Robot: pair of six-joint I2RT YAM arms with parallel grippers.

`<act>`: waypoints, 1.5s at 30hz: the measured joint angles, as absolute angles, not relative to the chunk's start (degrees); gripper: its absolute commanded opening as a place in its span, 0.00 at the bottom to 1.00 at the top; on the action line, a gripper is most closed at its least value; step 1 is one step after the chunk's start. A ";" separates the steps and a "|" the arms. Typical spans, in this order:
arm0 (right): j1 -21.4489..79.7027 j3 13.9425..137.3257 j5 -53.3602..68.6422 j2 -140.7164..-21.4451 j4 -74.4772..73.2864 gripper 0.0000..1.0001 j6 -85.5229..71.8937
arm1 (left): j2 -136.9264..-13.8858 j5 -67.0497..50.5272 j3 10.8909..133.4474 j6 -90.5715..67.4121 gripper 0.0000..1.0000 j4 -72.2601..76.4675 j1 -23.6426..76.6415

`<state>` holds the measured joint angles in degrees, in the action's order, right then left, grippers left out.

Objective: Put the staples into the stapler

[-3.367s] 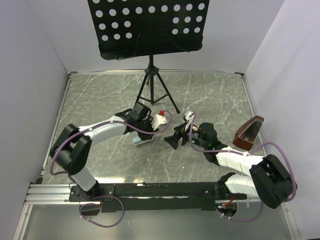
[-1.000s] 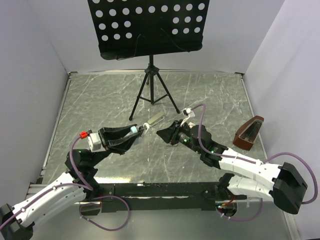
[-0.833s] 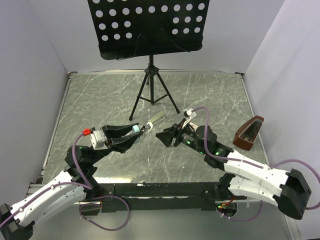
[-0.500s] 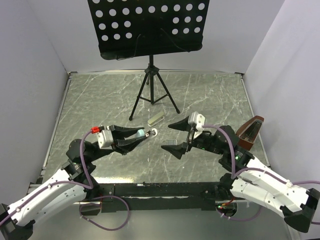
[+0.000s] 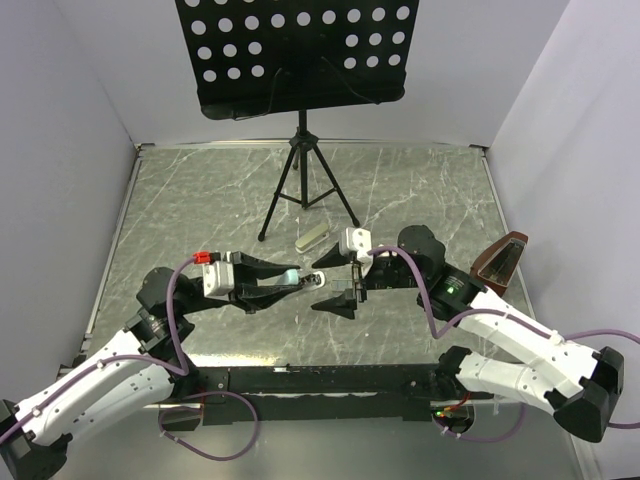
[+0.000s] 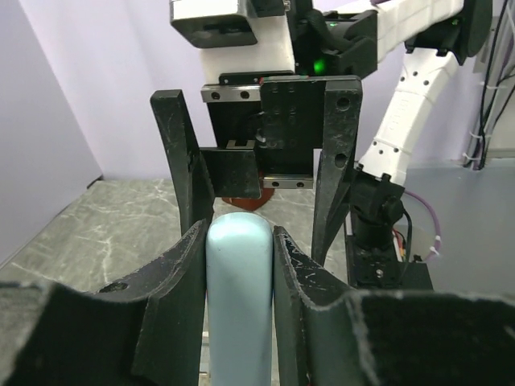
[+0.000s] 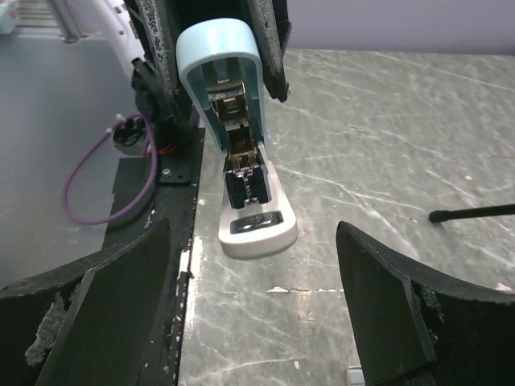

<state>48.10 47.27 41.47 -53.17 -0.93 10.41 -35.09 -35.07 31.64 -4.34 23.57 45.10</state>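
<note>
The stapler hangs hinged open above the table, its light blue top [image 6: 239, 297] pinched between my left gripper's fingers [image 6: 165, 314]. In the right wrist view the blue top [image 7: 219, 44] stands up, showing its metal channel, and the white base [image 7: 257, 229] drops toward me. My left gripper [image 5: 285, 280] is shut on the stapler [image 5: 300, 278]. My right gripper [image 5: 332, 284] faces it, open, touching nothing, and the base's free end reaches about level with its fingertips [image 7: 105, 322]. The staples, a silvery-grey strip [image 5: 311, 238], lie on the table beneath my right gripper.
A black music stand [image 5: 300, 50] on a tripod [image 5: 303, 190] stands at the back middle, and one tripod leg [image 7: 475, 213] shows in the right wrist view. A brown wedge-shaped object [image 5: 500, 265] sits at the right. White walls enclose the marble table [image 5: 420, 190].
My right gripper has stayed open and swung round to face the stapler. The left arm has lifted the stapler and turned it. The strip has stayed put.
</note>
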 measured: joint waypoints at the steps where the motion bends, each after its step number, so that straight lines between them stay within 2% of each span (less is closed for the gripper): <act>1: 47.97 47.31 42.15 -53.43 -0.82 0.86 10.39 | -35.14 -35.35 31.79 -4.32 0.01 23.46 45.10; 8: 47.40 47.72 46.78 -54.57 0.49 0.76 9.91 | -36.18 -37.26 32.86 -4.34 0.01 22.74 45.10; 13: 46.74 47.77 47.88 -54.87 0.95 0.62 9.43 | -36.25 -37.71 33.04 -4.34 0.01 21.65 45.10; 18: 45.84 47.77 48.29 -54.87 2.07 0.33 8.69 | -36.18 -37.65 33.10 -4.75 0.01 21.52 45.10; 19: 45.69 47.77 48.58 -54.87 2.17 0.22 8.32 | -36.14 -37.41 33.10 -4.91 0.01 21.54 45.10; 21: 45.56 47.77 48.77 -54.87 2.37 0.10 8.23 | -36.03 -37.08 33.10 -5.19 0.01 21.58 45.10; 22: 45.41 47.77 48.90 -54.87 2.61 0.00 7.84 | -35.77 -36.69 33.10 -5.43 0.01 21.67 45.10; 26: 43.97 46.54 49.98 -54.30 6.17 0.00 5.19 | -33.65 -33.41 32.60 -6.79 0.01 23.46 45.10; 33: 37.80 37.50 53.21 -50.13 23.68 0.00 -7.86 | -25.54 -21.78 26.37 -12.32 0.01 30.22 45.80; 38: 35.70 32.10 52.14 -49.28 37.71 0.00 -18.98 | -21.54 -12.56 19.25 -21.23 0.02 38.06 46.13; 45: 35.57 27.40 46.26 -48.49 47.42 0.00 -28.21 | -21.34 -1.98 12.23 -35.86 0.01 47.75 46.33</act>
